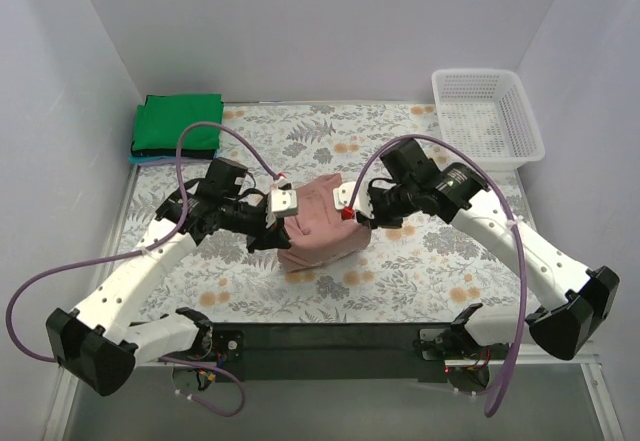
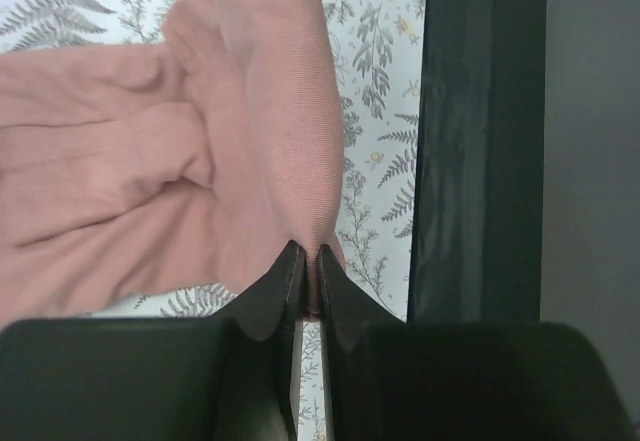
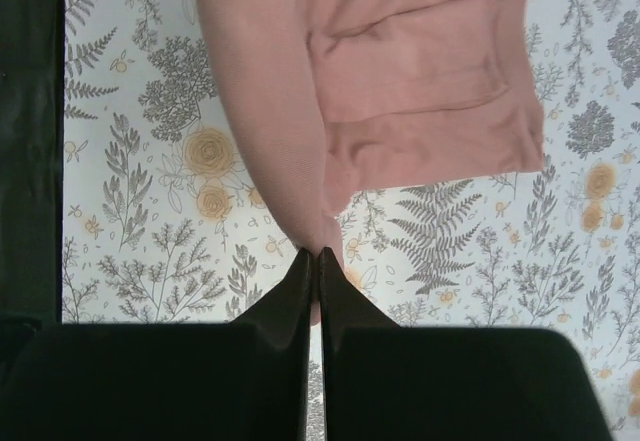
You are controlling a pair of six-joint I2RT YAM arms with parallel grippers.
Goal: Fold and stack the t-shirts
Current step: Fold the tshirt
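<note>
The pink shirt [image 1: 320, 231] is bunched at the middle of the floral table cloth [image 1: 430, 271], partly doubled over, and is gripped from both sides.

The left gripper [image 2: 310, 259] is pressed together, with a fold of pink cloth pinched between the tips. The fabric is drawn into a taut ridge running away from the pinch.

The right gripper [image 3: 313, 259] is likewise clamped on the same shirt. A narrow band of fabric is pulled to the tips, and a hemmed flap is seen lying flat on the table cloth beyond.

From above, the grippers are seen at the shirt's left and right edges, with the arms angled inward from the near corners. How far the pinched parts are lifted cannot be told; the shirt's near end is seen resting on the table cloth.

The green shirt [image 1: 180, 123] is folded flat at the back left corner, on top of lower layers [image 1: 170, 156], one dark and one light blue, of which only the edges are seen.

A white mesh basket [image 1: 485, 121] is set at the back right corner, well apart from the pink shirt.

A black strip [image 1: 330, 346] along the near table edge is seen in all views.
</note>
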